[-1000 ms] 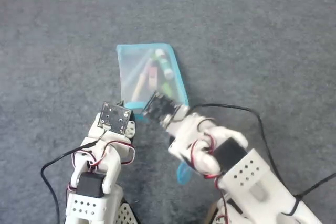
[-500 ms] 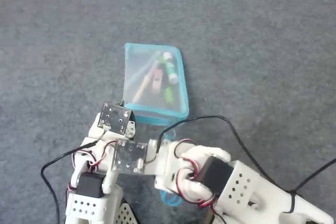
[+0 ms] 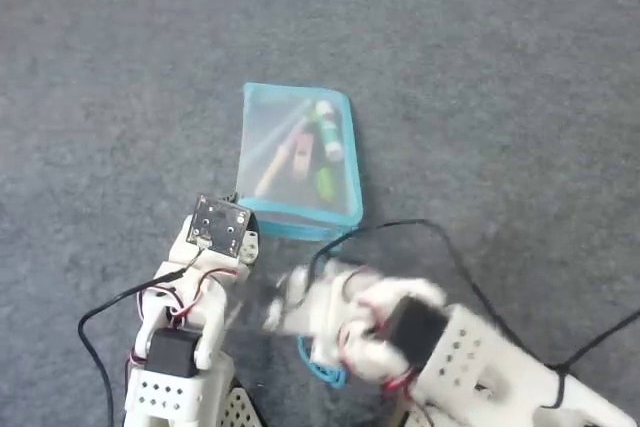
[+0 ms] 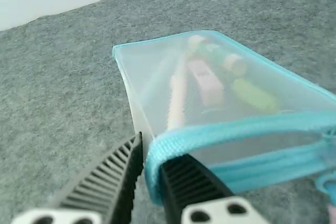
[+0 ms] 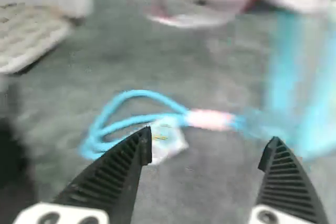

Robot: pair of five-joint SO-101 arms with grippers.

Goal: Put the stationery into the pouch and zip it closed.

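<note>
High view: we look down on a grey, carpet-textured table (image 3: 520, 97) with two white arms at its near edge. The left arm (image 3: 190, 317) stretches forward to the near corner of the pouch. The right arm (image 3: 450, 357) is bent low beside it and looks smeared.

The pouch (image 3: 300, 157) lies flat near the middle of the table. It is clear plastic with turquoise trim. The stationery (image 3: 300, 152) is inside it: green, pink and orange pens or markers, lying side by side. We judge the filling step done, with only the zip left. We cannot tell how far along the zip stands.

Left wrist view: the left hand (image 4: 149, 153) is pinched narrow on the turquoise edge of the pouch (image 4: 210, 87) at one corner. The stationery (image 4: 210, 80) shows through the clear wall. We read this grip as an anchor, so the pouch cannot slide while the zip is pulled.

Right wrist view: the right hand (image 5: 209, 142) is spread wide and holds nothing. It hangs above a thin blue cord (image 5: 137, 94) looped on the table. The cord carries a pink bead (image 5: 210, 119), and a small pale tag (image 5: 165, 140) lies by it. We cannot tell whether this cord joins the pouch's zip. If it does, it is the likely thing to pull.
</note>
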